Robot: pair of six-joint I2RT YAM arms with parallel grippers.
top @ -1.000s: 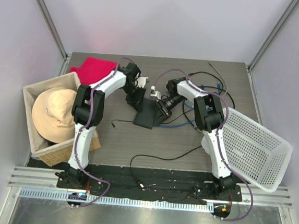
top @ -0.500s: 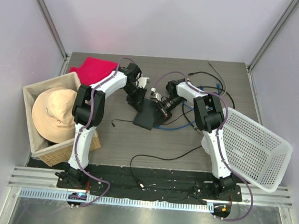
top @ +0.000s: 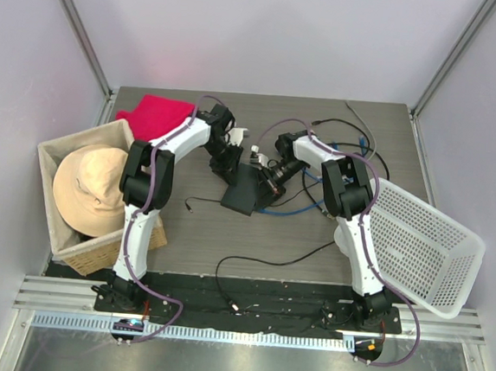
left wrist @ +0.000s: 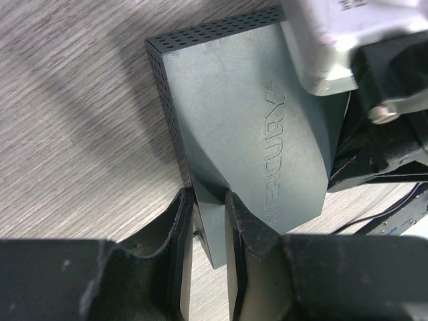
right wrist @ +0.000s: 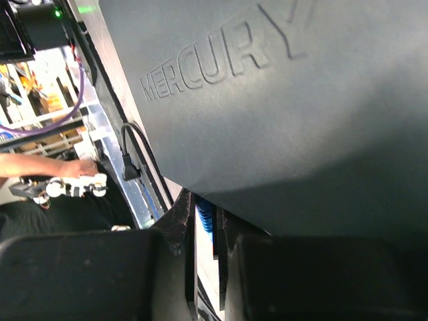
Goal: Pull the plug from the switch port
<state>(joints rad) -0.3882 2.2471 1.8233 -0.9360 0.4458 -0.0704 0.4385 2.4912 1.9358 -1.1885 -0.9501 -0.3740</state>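
The switch [top: 241, 190] is a flat matte-black box at the table's middle; the left wrist view shows its top [left wrist: 247, 114] with raised lettering. My left gripper [top: 229, 168] is at its far left corner, and in the left wrist view my left gripper [left wrist: 206, 204] is shut on that corner. My right gripper [top: 270, 181] is at the switch's right edge. In the right wrist view my right gripper [right wrist: 206, 217] is shut on the blue ribbed plug [right wrist: 203, 210], under the switch's edge [right wrist: 281, 100]. The blue cable [top: 288, 208] trails right.
A wicker basket [top: 59, 237] holding a tan hat [top: 91, 191] stands at the left, with a red cloth [top: 160, 114] behind it. A white plastic basket [top: 416, 248] lies tilted at the right. Black cables [top: 263, 261] run over the near table and the back right [top: 360, 148].
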